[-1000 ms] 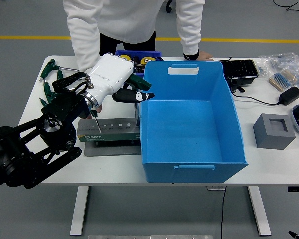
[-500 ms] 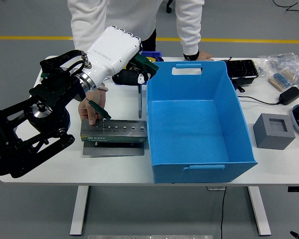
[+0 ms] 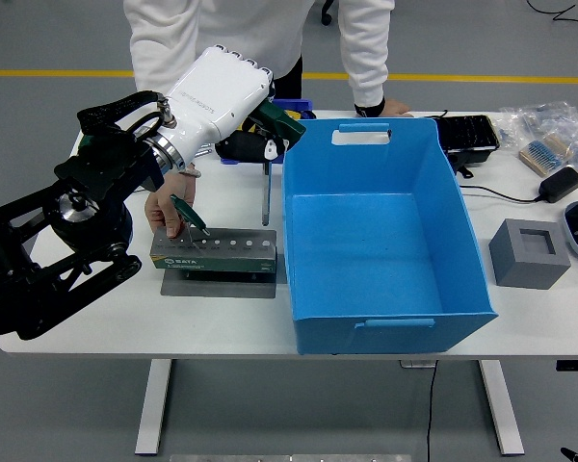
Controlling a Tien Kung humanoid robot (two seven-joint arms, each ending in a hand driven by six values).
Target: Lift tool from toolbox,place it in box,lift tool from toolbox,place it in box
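While the left arm reaches in from the picture's left, its white-cased left hand (image 3: pixel 253 144) is closed around a green-handled tool (image 3: pixel 268 183), whose slim metal shaft hangs almost upright from the black fingers (image 3: pixel 243 148). The shaft's lower end sits just above the right end of the toolbox (image 3: pixel 213 254), a grey-green holder with a row of round holes along its top, standing on a grey base on the white tabletop (image 3: pixel 385 337). The tool is thus lifted clear of the holder and hangs just left of the wall of the blue box (image 3: pixel 380 313), a large open bin with handle slots at its far and near rims; the tool is outside the bin.

A person in a white top stands at the far side. One of the person's hands (image 3: pixel 166 210) rests on the left end of the toolbox and pinches a second green-handled tool (image 3: pixel 188 215) seated in it; the other hand (image 3: pixel 390 107) rests on the tabletop behind the blue box.

More green-handled tools (image 3: pixel 85 142) lie at the far left corner. To the right of the box are a grey foam block (image 3: pixel 528 252) with a square recess, a black tray (image 3: pixel 465 136) and a black adapter (image 3: pixel 560 184) with its cable. The right arm is out of view.
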